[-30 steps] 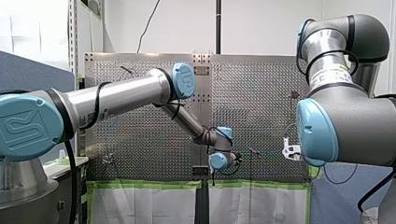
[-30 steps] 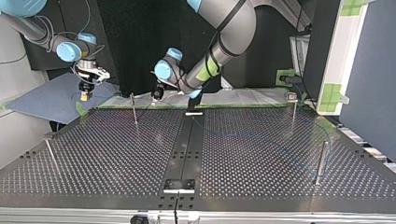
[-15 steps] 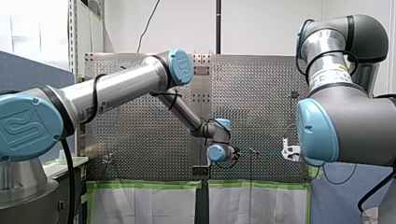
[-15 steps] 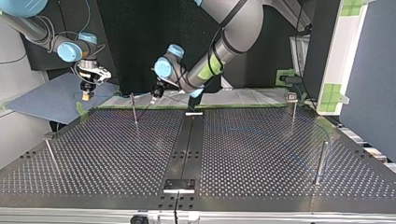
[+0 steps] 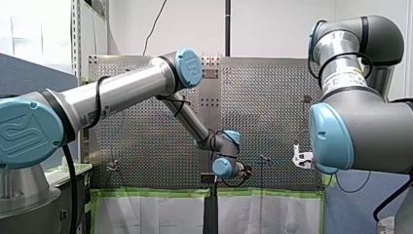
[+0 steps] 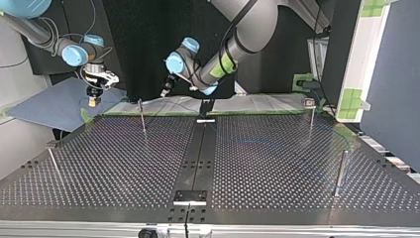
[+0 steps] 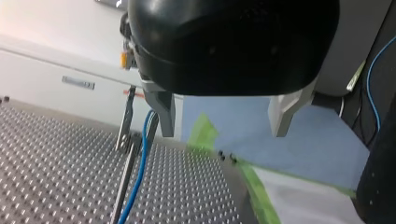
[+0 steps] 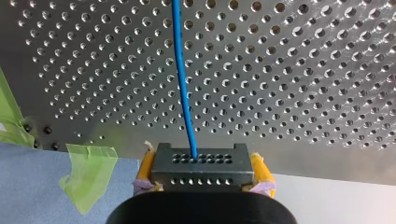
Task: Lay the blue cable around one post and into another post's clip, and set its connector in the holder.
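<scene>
My right gripper (image 8: 201, 183) is shut, its yellow pads (image 8: 259, 171) clamped on the dark grey connector (image 8: 201, 161). From the connector, the blue cable (image 8: 181, 79) runs out over the perforated table (image 8: 299, 84). In the top view this gripper (image 6: 91, 100) hangs off the table's far left corner. My left gripper (image 7: 224, 122) is open with nothing between its metal fingers (image 7: 163, 112). Beside one finger the blue cable (image 7: 139, 179) runs along a thin post (image 7: 125, 140). In the top view the left gripper (image 6: 165, 92) hovers above and beyond that post (image 6: 142, 116).
Other posts stand at the top view's far right (image 6: 311, 116), near right (image 6: 341, 171) and near left (image 6: 54, 163). A black plate (image 6: 189, 196) sits at the table's near edge. Green tape (image 7: 203, 133) lines the table's border. A blue mat (image 6: 54, 106) lies beyond the far left corner.
My left gripper has risen from beside the post and tilted, moving up in the top view. The right arm and the connector have shifted slightly to the right in the top view.
</scene>
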Controlling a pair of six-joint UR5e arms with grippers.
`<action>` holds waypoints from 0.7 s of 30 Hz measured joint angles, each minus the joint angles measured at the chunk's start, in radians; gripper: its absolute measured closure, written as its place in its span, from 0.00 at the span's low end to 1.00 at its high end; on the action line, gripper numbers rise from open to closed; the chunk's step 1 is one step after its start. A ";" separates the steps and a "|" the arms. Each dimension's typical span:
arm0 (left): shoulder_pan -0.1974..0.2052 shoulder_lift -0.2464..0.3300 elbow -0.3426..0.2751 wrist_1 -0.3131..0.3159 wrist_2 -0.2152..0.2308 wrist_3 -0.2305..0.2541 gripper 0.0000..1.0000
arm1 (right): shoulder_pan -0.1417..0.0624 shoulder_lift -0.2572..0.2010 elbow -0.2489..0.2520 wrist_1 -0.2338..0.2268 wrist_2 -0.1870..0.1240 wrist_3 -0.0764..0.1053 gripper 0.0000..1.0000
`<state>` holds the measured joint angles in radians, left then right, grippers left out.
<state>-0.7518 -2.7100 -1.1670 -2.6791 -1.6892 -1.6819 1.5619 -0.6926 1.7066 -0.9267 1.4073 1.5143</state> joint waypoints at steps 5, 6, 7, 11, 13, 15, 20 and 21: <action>-0.005 0.003 -0.001 -0.002 0.015 0.001 0.00 | 0.001 0.000 0.000 0.003 0.000 0.000 1.00; -0.006 0.006 -0.002 -0.003 0.017 0.001 0.00 | 0.001 0.001 0.000 0.003 0.000 0.000 1.00; -0.006 0.011 -0.002 -0.005 0.020 0.001 0.00 | 0.001 0.001 0.000 0.003 0.000 0.001 1.00; -0.011 0.037 -0.007 -0.007 0.030 0.001 0.00 | 0.001 0.002 0.000 0.003 -0.001 0.002 1.00; -0.015 0.052 -0.011 -0.008 0.033 0.001 0.00 | 0.001 0.003 0.000 0.003 -0.002 0.002 1.00; -0.019 0.064 -0.013 -0.008 0.034 0.001 0.00 | 0.001 0.004 0.000 0.003 -0.002 0.003 1.00; -0.030 0.077 -0.016 -0.011 0.052 -0.015 0.00 | 0.001 0.009 0.000 0.003 -0.003 0.005 1.00; -0.031 0.078 -0.016 -0.012 0.055 -0.019 0.00 | 0.001 0.009 0.000 0.003 -0.003 0.005 1.00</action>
<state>-0.7826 -2.6323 -1.1831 -2.6906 -1.6344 -1.7008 1.5627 -0.6832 1.7067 -0.9236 1.4041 1.5197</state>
